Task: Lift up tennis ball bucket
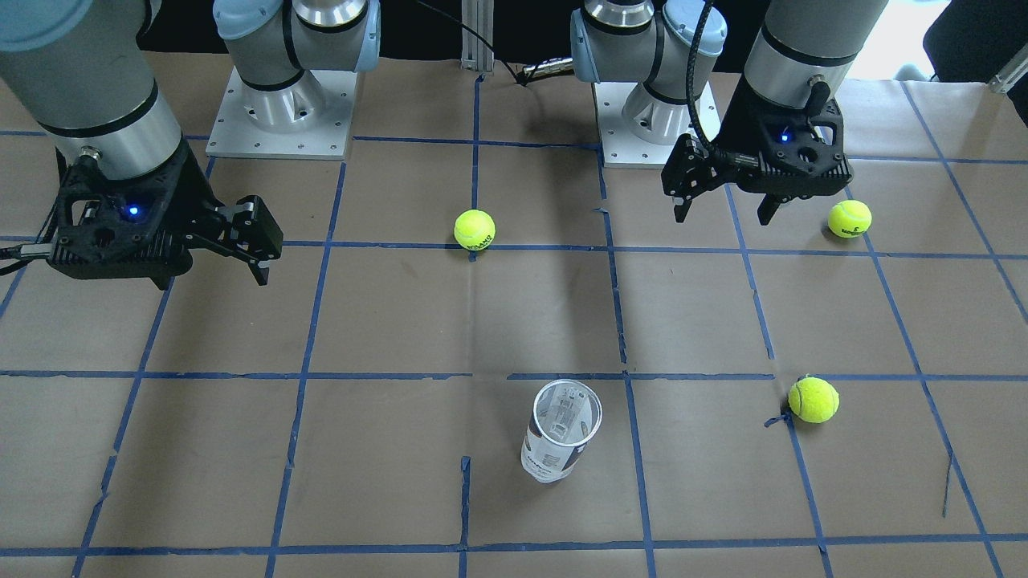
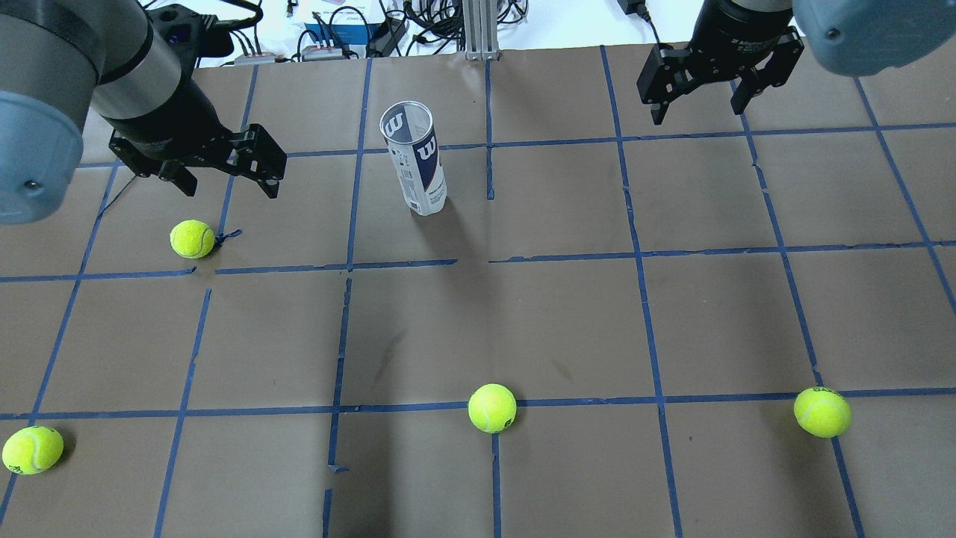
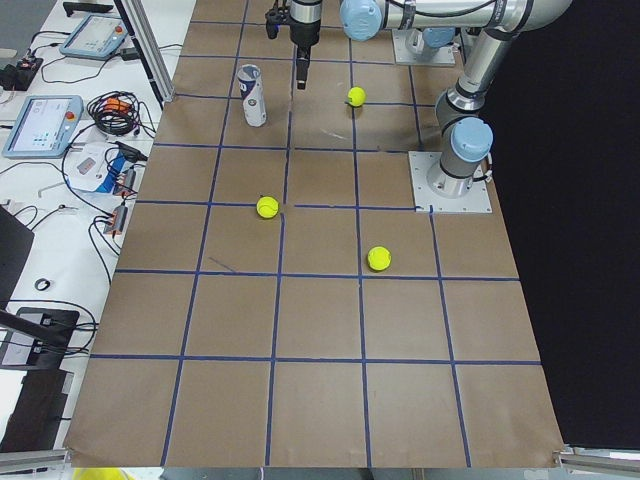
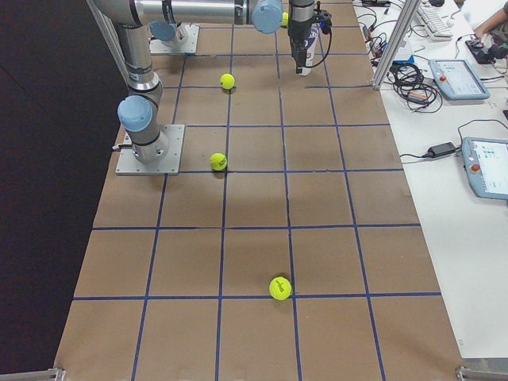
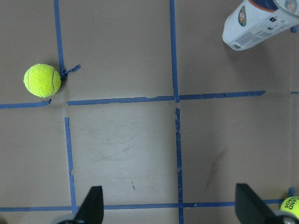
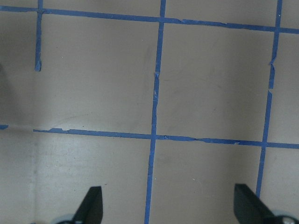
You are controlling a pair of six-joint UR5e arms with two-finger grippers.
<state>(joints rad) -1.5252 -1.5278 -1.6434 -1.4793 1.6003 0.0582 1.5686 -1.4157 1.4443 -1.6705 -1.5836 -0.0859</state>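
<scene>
The tennis ball bucket (image 2: 420,168) stands upright on the far middle of the table, clear with a white and navy "W" label, its top open. It also shows in the front view (image 1: 560,433) and at the top right of the left wrist view (image 5: 257,23). My left gripper (image 2: 229,187) is open and empty, raised above the table to the bucket's left, apart from it; it also shows in the front view (image 1: 723,217). My right gripper (image 2: 698,108) is open and empty, raised far to the bucket's right; the right wrist view (image 6: 168,207) shows only table below it.
Several yellow-green tennis balls lie loose: one (image 2: 192,239) just below my left gripper, one (image 2: 492,408) near the middle, one (image 2: 822,412) at the near right, one (image 2: 32,450) at the near left. The table (image 2: 567,321) is brown paper with blue tape lines.
</scene>
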